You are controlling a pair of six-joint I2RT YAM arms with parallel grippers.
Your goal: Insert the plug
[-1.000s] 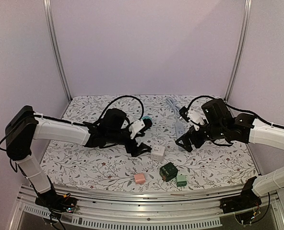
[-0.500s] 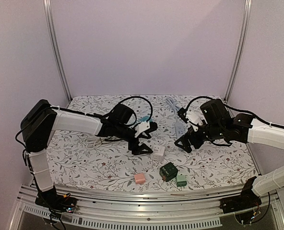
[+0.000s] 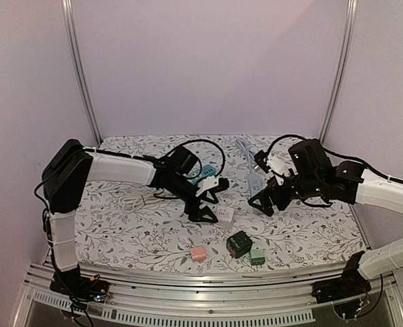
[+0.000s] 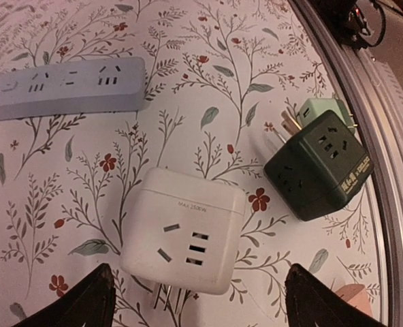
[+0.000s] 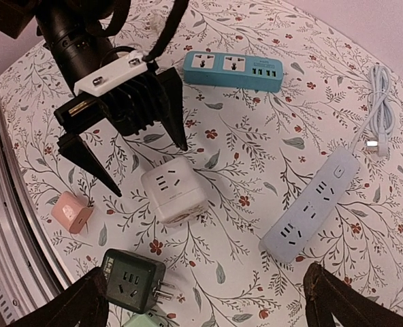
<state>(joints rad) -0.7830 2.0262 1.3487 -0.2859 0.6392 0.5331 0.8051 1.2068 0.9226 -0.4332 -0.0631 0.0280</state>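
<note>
now my left gripper [image 3: 214,202] has swung right and hangs wide open and empty, straddling the white cube plug [image 4: 184,231] lying just below centre of the top view. my right gripper [image 3: 263,204] is fully open, holding nothing. closing on it looks next.

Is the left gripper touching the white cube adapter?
Apart. The left wrist view shows the open left gripper straddling the white cube adapter, with patterned tablecloth visible between each finger and the cube's sides.
</note>
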